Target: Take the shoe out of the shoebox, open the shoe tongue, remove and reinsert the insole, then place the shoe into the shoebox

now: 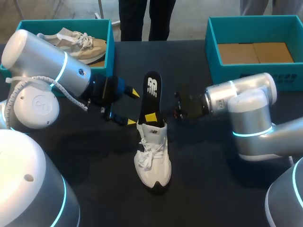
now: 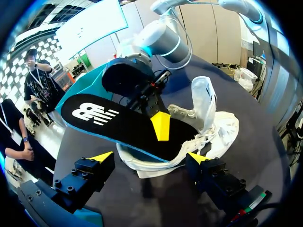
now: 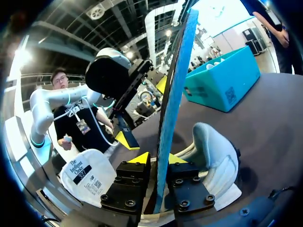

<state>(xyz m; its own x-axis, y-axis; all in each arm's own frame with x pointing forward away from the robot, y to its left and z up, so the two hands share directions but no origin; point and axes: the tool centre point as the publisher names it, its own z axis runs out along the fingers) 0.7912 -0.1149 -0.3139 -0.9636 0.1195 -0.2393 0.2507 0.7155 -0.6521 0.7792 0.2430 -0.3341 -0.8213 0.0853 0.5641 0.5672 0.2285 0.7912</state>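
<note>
the right gripper [image 3: 158, 158] is pinching its fingers narrow on the black insole [image 3: 173, 94], one yellow tip on each face, and is holding it upright. just below those fingers the insole's lower end is sitting in the mouth of the white shoe [image 1: 152, 153], whose tongue is standing up just past the fingertips. the shoe is resting on its sole on the black table [image 1: 213, 189], out of any box, its toe pointing away from both grippers. the left gripper [image 2: 149, 157] is spreading its fingers wide, gripping nothing, with the shoe's heel and the insole lying ahead of and between its tips. well behind the left gripper, a teal shoebox [image 1: 110, 47] is holding a beige shoe [image 1: 80, 45]; behind the right, a second teal box [image 1: 213, 52] is showing brown cardboard [image 1: 255, 52].
</note>
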